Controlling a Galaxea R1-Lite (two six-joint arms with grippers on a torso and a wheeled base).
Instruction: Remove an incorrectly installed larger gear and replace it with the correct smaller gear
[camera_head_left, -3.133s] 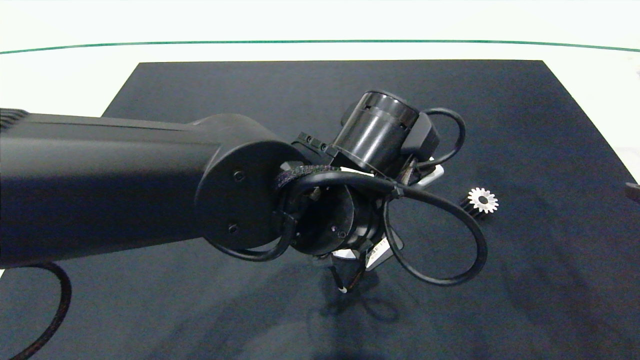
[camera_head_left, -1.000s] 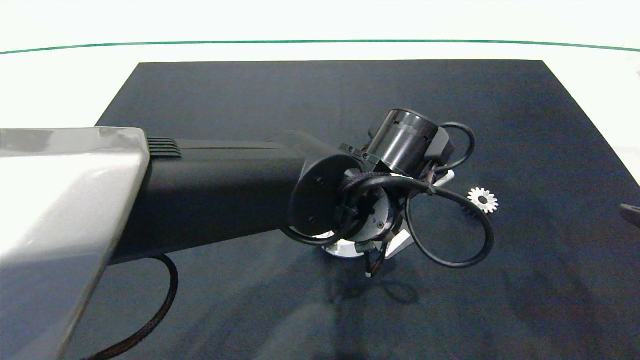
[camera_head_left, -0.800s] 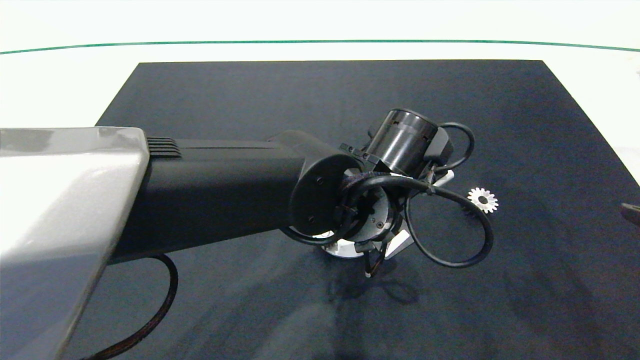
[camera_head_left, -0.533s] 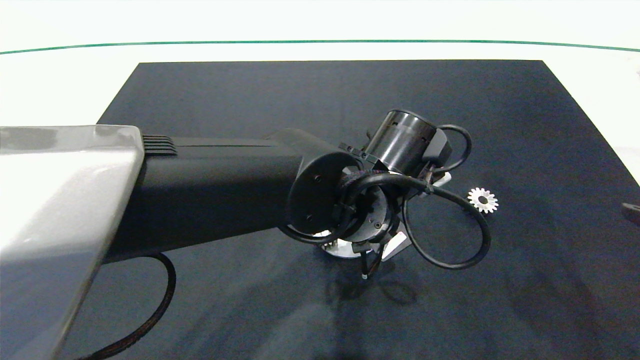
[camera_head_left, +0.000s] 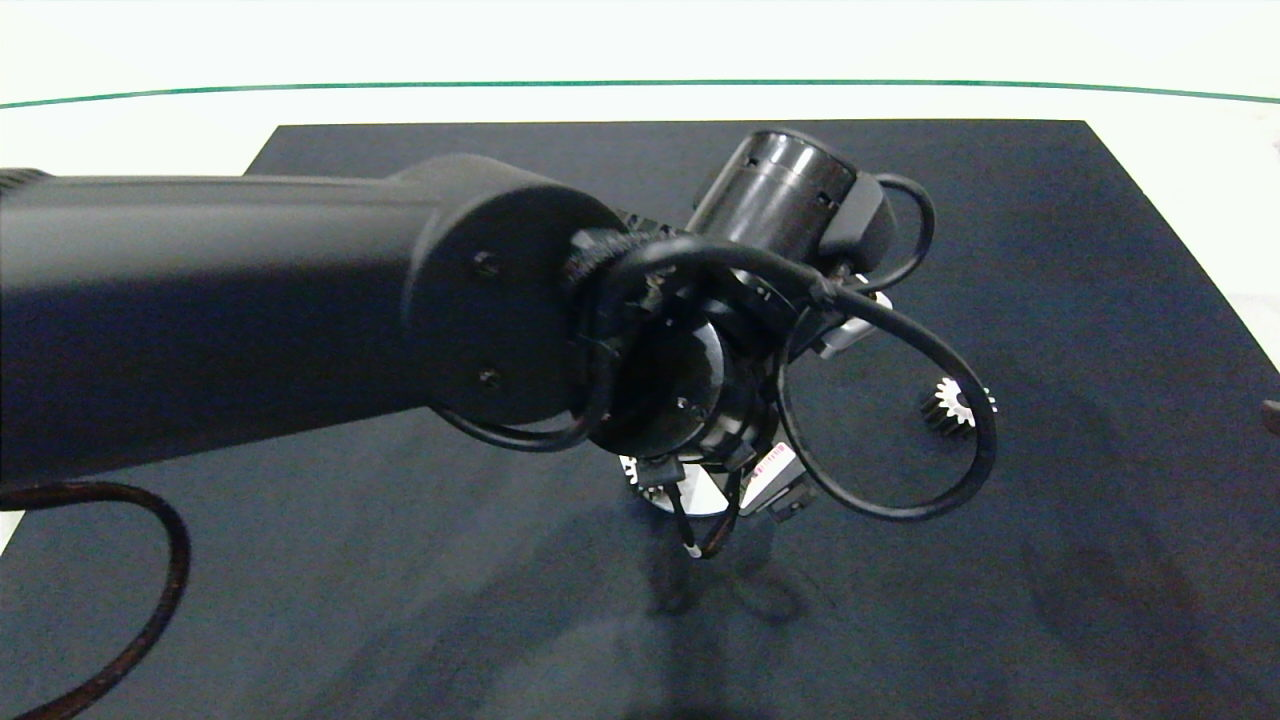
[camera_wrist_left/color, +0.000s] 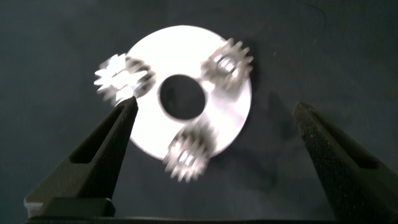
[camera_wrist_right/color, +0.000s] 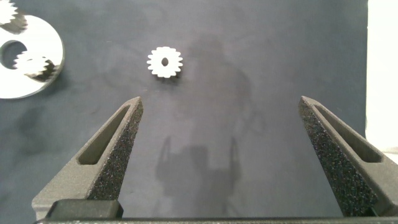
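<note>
The round silver plate (camera_wrist_left/color: 233, 118) lies on the black mat directly under my left gripper (camera_wrist_left/color: 214, 106), which hangs open above it with nothing between its fingers. Three smaller gears stand on the plate around its centre hole: one (camera_wrist_left/color: 124, 78), another (camera_wrist_left/color: 227, 62) and a third (camera_wrist_left/color: 188, 155). The larger gear (camera_head_left: 948, 405), with dark sides, lies apart on the mat to the plate's right, partly behind a cable loop. In the right wrist view the larger gear (camera_wrist_right/color: 165, 62) lies ahead of my open right gripper (camera_wrist_right/color: 221, 99), and the plate (camera_wrist_right/color: 50, 43) shows at the edge.
The left arm (camera_head_left: 300, 310) and its cable loops cover most of the plate (camera_head_left: 705, 497) in the head view. The black mat (camera_head_left: 1100, 250) lies on a white table (camera_head_left: 120, 140). Only a tip of the right gripper (camera_head_left: 1272, 415) shows at the mat's right edge.
The left arm went down close over the plate, stayed low, and in the last half second has risen again. The gear on the mat has not moved.
</note>
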